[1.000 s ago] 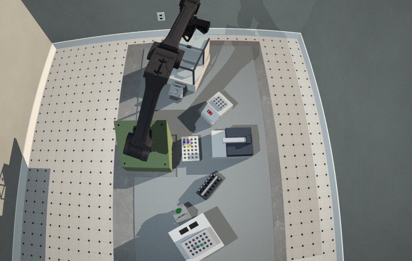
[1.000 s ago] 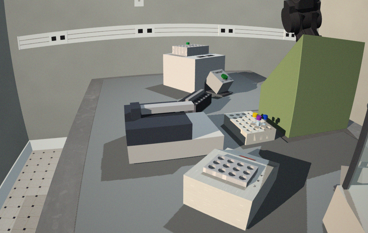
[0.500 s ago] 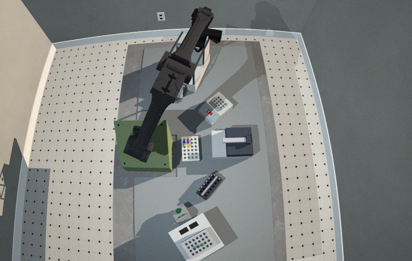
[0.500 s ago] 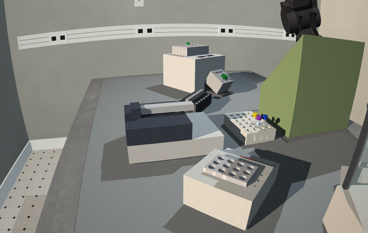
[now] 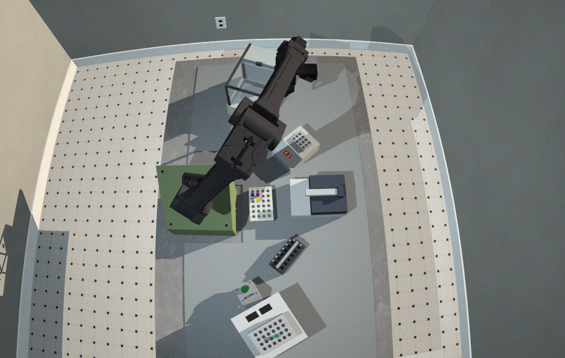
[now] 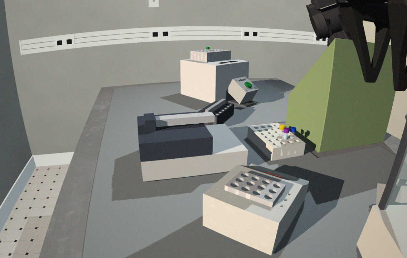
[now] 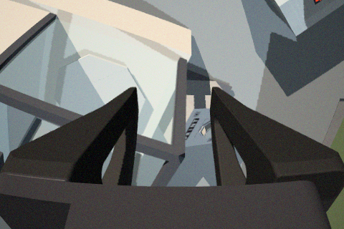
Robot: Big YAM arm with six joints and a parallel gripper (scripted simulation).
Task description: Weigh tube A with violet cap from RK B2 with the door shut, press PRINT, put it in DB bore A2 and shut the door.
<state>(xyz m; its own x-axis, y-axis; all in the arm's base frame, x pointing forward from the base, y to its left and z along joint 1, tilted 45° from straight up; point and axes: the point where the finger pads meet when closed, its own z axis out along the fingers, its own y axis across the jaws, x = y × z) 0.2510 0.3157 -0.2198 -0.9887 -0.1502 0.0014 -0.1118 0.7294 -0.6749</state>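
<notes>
Violet-capped tube A [image 5: 257, 194] [image 6: 286, 130] stands in the rack [image 6: 288, 150], beside a blue-capped tube [image 5: 252, 195] [image 6: 293, 129] and a yellow-capped tube [image 5: 257, 199] [image 6: 282, 127]. My gripper [image 6: 385, 84] [image 7: 174, 98] is partly open and empty, high near the balance [image 5: 242, 89] [image 7: 143, 14]. The pan [image 7: 115, 75] looks empty. The door handle [image 5: 259, 63] lies about midway along the glass box's top; the door seems slid back. I cannot make out the PRINT key. The dry block [image 5: 315, 144] [image 6: 240, 211] shows 42 and empty bores.
A small grey box [image 7: 195, 130] shows between the fingers, with no green light on it. The spectrophotometer [image 5: 299, 196] [image 6: 175, 147], magnet block [image 5: 286, 255] and mixer [image 5: 242, 322] [image 6: 198, 80] stand farther along. A green-capped tube [image 5: 276, 336] [image 6: 207, 47] is in the mixer.
</notes>
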